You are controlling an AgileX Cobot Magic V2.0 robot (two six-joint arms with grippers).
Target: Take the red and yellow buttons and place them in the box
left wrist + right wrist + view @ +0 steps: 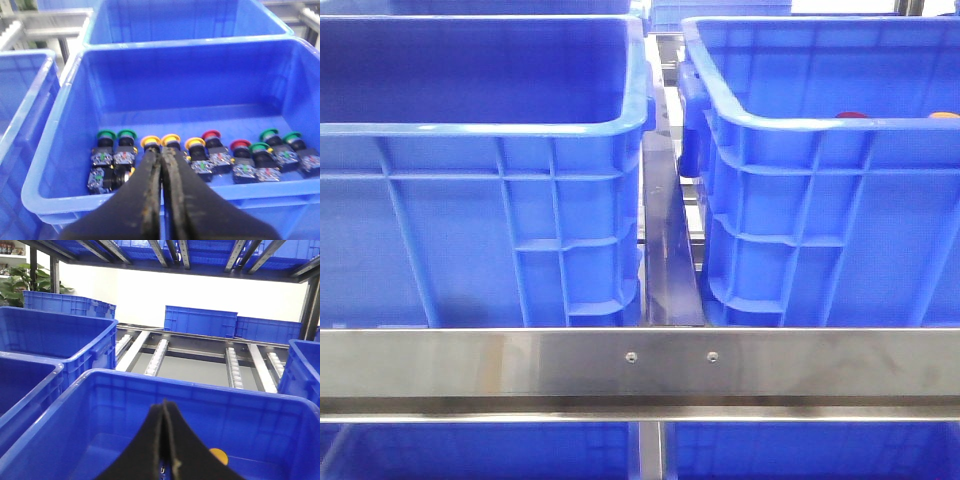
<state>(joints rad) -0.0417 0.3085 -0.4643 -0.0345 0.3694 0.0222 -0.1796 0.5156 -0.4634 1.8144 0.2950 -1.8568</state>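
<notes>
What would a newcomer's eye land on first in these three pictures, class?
First, the two big blue crates side by side behind a steel rail in the front view. Next, in the left wrist view, the row of push buttons on a crate floor: green, yellow and red caps, just beyond the shut left gripper. The right gripper hangs shut over another crate.

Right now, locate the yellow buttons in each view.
Front: one orange-yellow top peeks over the right blue crate rim, far right edge.
Left wrist: three yellow caps in the row on the crate floor, beyond the shut left end effector.
Right wrist: one orange-yellow disc beside the right end effector, inside a crate.
Shared landmark: the blue crate's rolled rim.
</notes>
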